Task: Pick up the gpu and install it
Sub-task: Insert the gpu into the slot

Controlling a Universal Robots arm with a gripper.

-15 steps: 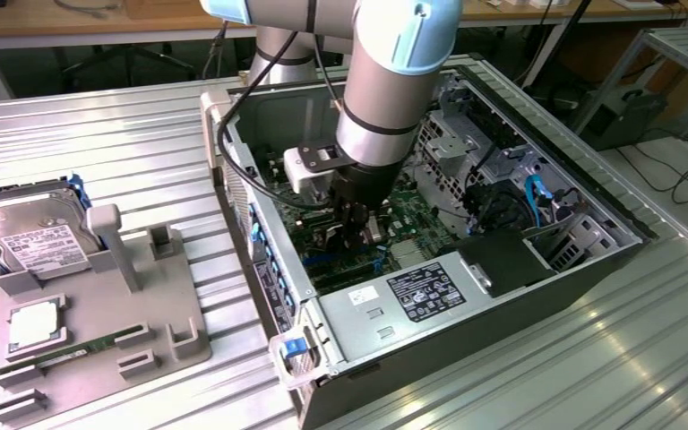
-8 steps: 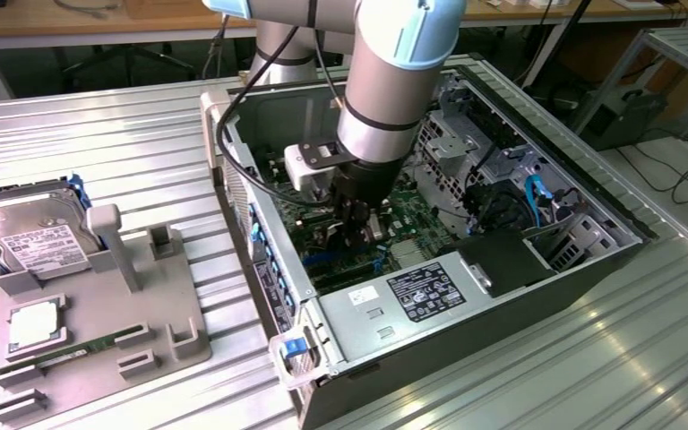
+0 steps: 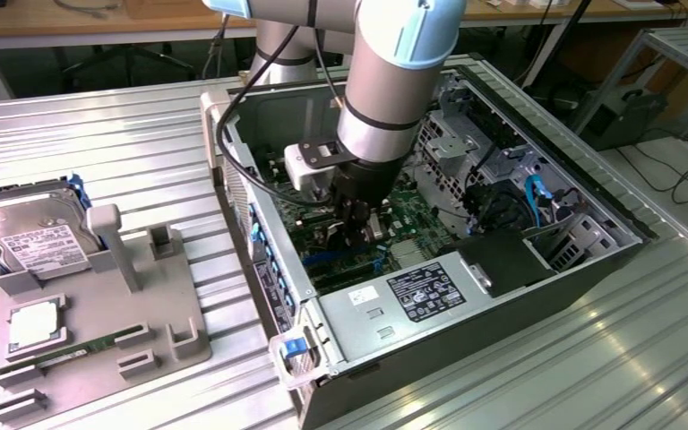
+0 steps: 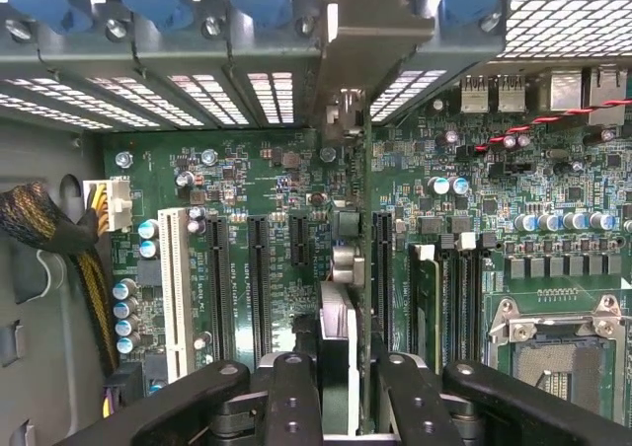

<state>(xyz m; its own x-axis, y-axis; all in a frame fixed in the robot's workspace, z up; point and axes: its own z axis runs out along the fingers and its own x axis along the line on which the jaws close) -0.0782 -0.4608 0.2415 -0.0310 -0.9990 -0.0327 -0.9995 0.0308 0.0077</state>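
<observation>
We see the arm reaching down into the open computer case (image 3: 583, 260) near the middle of the exterior view, where the gripper (image 3: 354, 235) sits low over the green motherboard (image 3: 410, 219). Its fingers are clamped on the gpu (image 4: 341, 352), which shows edge-on in the wrist view as a thin dark card with a pale bracket running away from the camera, standing upright above the black expansion slots (image 4: 259, 278). The card's lower edge is hidden behind the gripper (image 4: 338, 392), so we cannot tell whether it touches a slot. In the exterior view the card is mostly covered by the arm. At the exterior view's left, a grey holder tray (image 3: 93, 345) carries a hard drive (image 3: 33, 237) and a green memory stick (image 3: 75, 352), partly cut off.
</observation>
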